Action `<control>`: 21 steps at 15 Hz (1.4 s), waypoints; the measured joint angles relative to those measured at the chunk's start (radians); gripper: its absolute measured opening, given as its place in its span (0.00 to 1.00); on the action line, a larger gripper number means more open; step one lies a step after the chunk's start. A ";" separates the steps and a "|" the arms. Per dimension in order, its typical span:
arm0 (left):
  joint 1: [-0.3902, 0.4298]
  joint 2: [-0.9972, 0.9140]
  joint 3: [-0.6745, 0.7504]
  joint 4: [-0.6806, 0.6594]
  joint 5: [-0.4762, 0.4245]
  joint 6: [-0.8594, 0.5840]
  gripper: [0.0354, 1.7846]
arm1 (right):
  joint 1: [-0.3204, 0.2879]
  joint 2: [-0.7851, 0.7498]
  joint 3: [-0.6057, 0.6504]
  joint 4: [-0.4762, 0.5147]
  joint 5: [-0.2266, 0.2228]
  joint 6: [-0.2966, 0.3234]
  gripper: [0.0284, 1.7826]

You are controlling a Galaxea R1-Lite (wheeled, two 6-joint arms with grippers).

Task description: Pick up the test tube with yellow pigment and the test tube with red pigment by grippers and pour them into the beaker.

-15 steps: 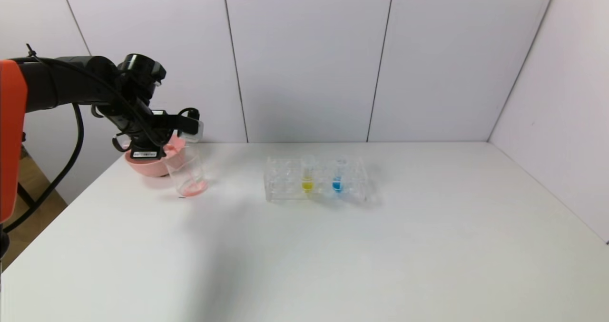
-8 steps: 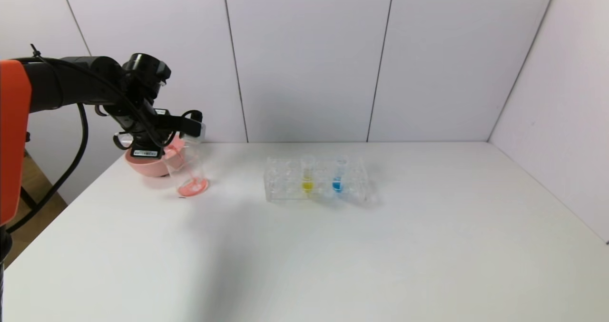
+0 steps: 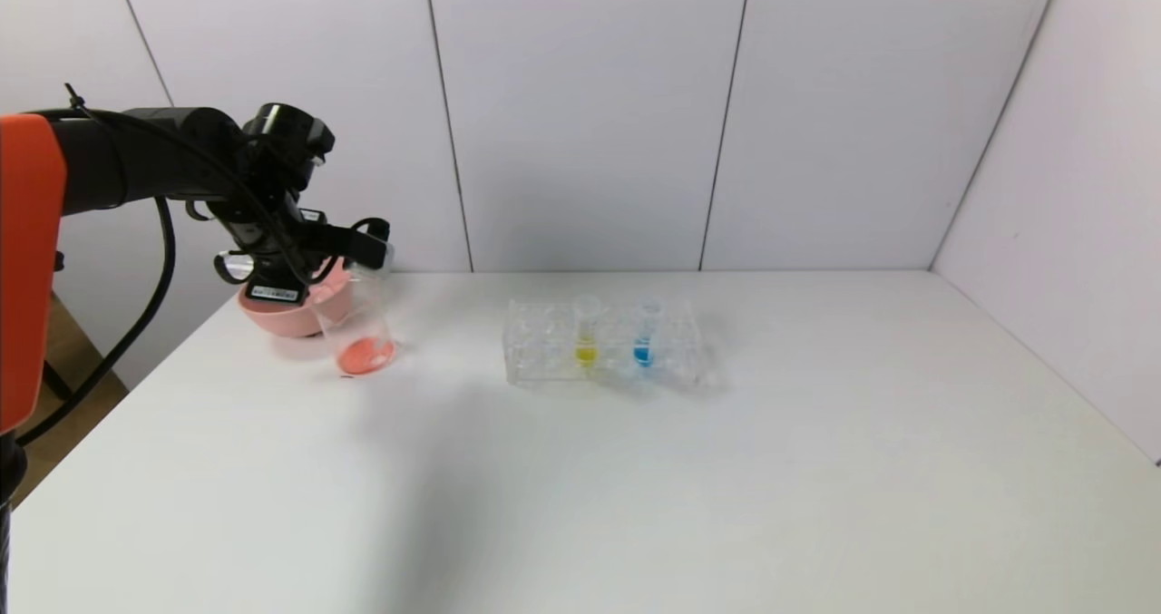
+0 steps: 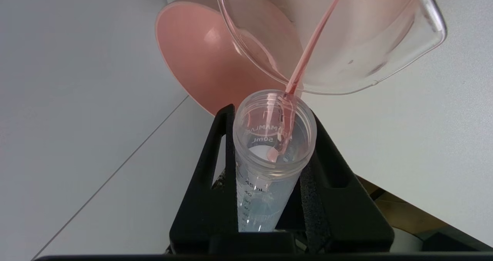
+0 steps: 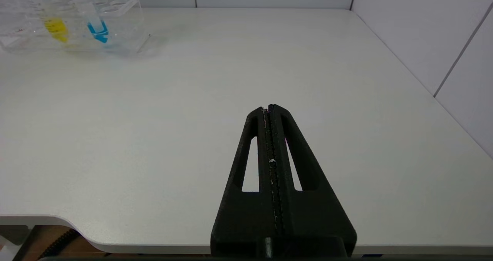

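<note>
the left end effector [image 4: 269, 153], clenched on the test tube with red pigment [image 4: 269, 153] tipped over the beaker [image 3: 356, 324], should hold its mouth above the rim until the stream ends.

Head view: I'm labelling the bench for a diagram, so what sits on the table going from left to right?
pink bowl → beaker with red liquid in its bottom → tube rack holding the test tube with yellow pigment → tube with blue liquid, in the same rack.
</note>
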 joint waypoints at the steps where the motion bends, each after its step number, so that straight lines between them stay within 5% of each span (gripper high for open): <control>1: -0.003 0.000 0.000 0.001 0.001 0.002 0.25 | 0.000 0.000 0.000 0.000 0.000 0.000 0.05; 14: -0.022 -0.003 0.000 0.000 0.047 0.016 0.25 | 0.000 0.000 0.000 0.000 0.000 0.000 0.05; 21: 0.006 -0.009 0.004 -0.013 -0.042 -0.079 0.25 | 0.000 0.000 0.000 0.000 0.000 0.000 0.05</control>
